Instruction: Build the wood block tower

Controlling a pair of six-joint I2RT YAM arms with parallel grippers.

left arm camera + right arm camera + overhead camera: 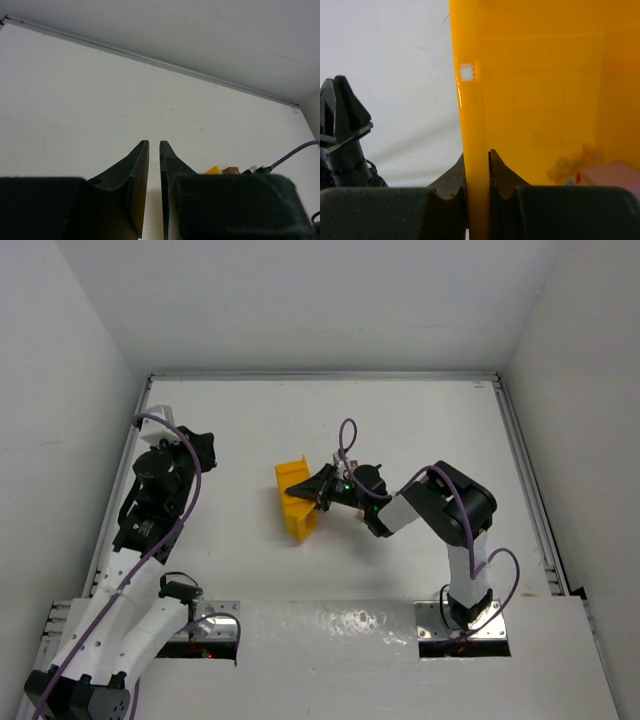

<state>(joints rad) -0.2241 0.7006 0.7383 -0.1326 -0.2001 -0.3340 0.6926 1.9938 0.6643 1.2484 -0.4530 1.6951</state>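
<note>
Yellow plastic fills the right wrist view, where the right pincer (477,159) is clamped on one wall of the yellow bin (540,90), a finger on each side. Inside the bin, low at the right, lies a pale purple block (615,174) beside tan shapes (570,161) too blurred to name. The bin sits near the middle of the white desk (400,420). Well apart on the left, the left pincer (154,146) holds nothing, its fingers nearly closed with a thin slit between them. Beyond it a small brown cube (231,170) shows just beside the bin's yellow.
</note>
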